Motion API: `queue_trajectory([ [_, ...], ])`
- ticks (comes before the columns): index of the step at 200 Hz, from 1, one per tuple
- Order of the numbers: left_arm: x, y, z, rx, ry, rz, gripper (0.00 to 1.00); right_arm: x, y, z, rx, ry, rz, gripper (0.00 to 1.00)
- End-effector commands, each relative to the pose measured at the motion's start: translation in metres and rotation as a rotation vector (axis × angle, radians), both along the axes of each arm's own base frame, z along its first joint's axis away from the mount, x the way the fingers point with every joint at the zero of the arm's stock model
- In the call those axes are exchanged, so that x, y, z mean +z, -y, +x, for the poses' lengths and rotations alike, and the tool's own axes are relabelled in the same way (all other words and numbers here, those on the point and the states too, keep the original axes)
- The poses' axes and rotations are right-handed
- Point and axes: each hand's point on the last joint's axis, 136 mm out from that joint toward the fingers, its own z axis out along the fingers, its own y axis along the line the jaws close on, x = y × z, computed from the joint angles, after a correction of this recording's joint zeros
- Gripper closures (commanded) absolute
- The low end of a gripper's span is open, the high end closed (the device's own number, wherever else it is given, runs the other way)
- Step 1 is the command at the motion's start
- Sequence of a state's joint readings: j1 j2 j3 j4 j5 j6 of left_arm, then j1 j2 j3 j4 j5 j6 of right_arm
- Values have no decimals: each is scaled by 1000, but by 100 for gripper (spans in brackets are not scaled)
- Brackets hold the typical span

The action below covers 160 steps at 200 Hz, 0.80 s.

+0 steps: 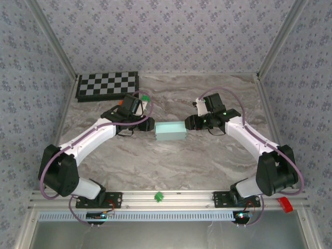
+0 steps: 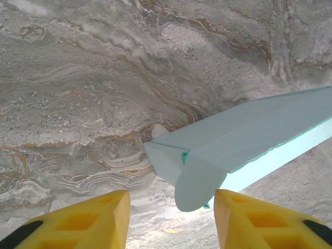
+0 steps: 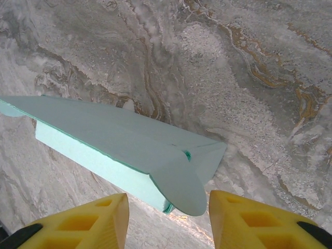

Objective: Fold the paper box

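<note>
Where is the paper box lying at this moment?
In the top view, the paper box lies mid-table, directly between the left gripper and the right gripper, with the checkerboard farther back on the left.

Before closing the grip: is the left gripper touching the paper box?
Cannot tell. Left wrist view: the paper box's end flap sits between the left gripper's open fingers; table shows beside one finger, but no clear gap or contact at the other.
</note>
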<state>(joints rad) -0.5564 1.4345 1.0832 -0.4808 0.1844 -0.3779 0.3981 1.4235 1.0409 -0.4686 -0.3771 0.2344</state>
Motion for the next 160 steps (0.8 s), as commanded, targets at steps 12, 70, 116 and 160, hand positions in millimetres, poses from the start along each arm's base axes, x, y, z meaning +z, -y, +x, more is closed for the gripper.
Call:
queue_trajectory([
  [12, -2, 7, -1, -19, -20, -28, 59, 2, 1, 2, -3, 4, -31, 56],
  [70, -8, 14, -4, -41, -48, -49, 64, -3, -1, -2, 1, -7, -34, 60],
  [116, -12, 17, -5, -47, -69, -52, 67, -6, -1, -3, -4, -15, -35, 63],
  [160, -6, 16, -7, -48, -45, -51, 63, -7, 2, -2, -19, -16, -46, 63],
])
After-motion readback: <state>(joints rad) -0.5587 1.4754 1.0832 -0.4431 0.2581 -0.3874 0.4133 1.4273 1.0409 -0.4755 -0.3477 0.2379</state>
